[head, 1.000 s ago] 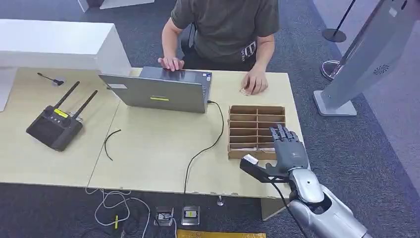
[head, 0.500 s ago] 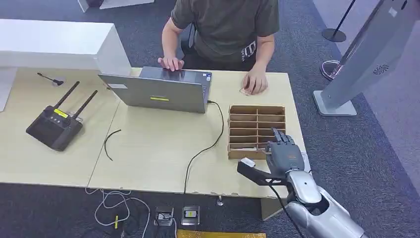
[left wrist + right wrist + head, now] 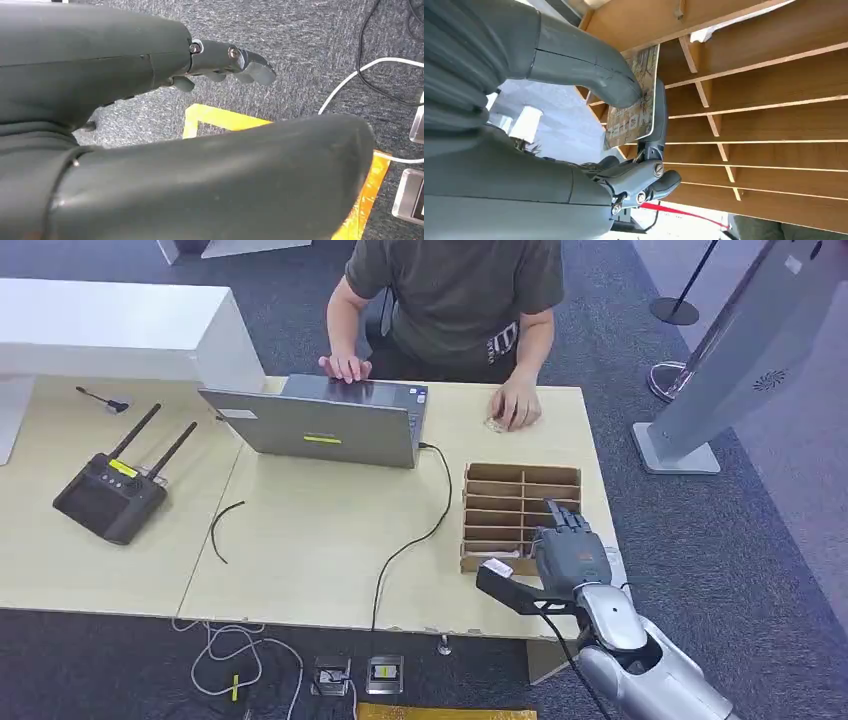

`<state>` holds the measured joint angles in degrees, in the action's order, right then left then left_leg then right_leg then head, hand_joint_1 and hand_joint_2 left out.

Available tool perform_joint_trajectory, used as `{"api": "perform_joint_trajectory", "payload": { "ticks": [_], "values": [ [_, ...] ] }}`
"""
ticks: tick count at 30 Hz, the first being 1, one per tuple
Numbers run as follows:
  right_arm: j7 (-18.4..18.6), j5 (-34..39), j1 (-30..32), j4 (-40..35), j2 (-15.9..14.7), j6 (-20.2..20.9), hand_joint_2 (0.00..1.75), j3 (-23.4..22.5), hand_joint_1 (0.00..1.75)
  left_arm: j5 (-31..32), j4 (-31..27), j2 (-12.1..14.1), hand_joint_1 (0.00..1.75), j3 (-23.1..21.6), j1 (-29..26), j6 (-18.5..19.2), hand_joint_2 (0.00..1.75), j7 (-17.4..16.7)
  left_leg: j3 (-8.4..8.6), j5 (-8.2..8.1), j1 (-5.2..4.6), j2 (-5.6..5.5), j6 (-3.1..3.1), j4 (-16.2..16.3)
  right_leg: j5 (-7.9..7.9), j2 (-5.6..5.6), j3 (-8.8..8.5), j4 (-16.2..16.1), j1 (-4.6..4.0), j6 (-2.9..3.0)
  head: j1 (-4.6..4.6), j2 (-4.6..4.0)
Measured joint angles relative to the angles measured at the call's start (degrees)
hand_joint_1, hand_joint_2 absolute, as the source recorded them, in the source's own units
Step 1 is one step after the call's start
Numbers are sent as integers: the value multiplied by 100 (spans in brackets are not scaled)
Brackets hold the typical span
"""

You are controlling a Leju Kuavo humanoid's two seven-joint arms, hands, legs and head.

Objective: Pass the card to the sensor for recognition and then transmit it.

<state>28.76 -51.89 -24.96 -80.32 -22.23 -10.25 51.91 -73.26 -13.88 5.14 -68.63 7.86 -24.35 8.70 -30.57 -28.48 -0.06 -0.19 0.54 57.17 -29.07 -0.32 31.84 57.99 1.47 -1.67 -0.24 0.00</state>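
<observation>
The right hand (image 3: pixel 568 558) hovers over the near end of the wooden slotted box (image 3: pixel 520 502) at the desk's (image 3: pixel 300 540) right edge. Its thumb and a finger pinch the card (image 3: pixel 636 100), which stands on edge at a slot mouth, long axis running out beyond the fingertips. The left hand (image 3: pixel 150 100) hangs low, fingers loosely apart, holding nothing.

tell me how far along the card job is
Early stage. The right hand already pinches the card between thumb and fingers, at the wooden slotted box on the table. The card sits at the box's slots and is not yet lifted away. Taking it to the sensor and handing it over remain.
</observation>
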Motion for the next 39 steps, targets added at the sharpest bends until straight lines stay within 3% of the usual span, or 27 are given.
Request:
{"api": "perform_joint_trajectory", "payload": {
  "ticks": [8, 17, 30, 39],
  "values": [
    [79, -515, -27, -148, 0, -22, 175, -13, 175, 4, 0, 0, 0, 0, -32, 2, 0, 9, -1, 0, 0, 0, 0, 0, 0, 1, 1, 0, 0, 0, 2, 0],
    [315, -1331, -642, -1314, -9, 267, 175, -230, 175, 68, 0, -7, 0, 0, -37, 0, 0, 63, 1, 1, 0, 3, -1, 0, 0, 3, 2, 0, -1, 0, 2, 0],
    [313, -1423, -783, -2004, -4, 199, 175, -269, 175, 125, 0, -37, 0, 0, -14, 15, 0, 65, -2, 0, 0, 2, -1, 0, 0, 3, 3, -1, 0, 0, 0, 0],
    [278, -1077, -773, -1611, 116, 76, 175, -251, 175, 153, 0, -42, 0, 0, 13, 24, 0, 11, -6, 1, 3, 0, -1, -1, 0, 0, 3, 0, -2, 0, 2, 0]
  ]
}}
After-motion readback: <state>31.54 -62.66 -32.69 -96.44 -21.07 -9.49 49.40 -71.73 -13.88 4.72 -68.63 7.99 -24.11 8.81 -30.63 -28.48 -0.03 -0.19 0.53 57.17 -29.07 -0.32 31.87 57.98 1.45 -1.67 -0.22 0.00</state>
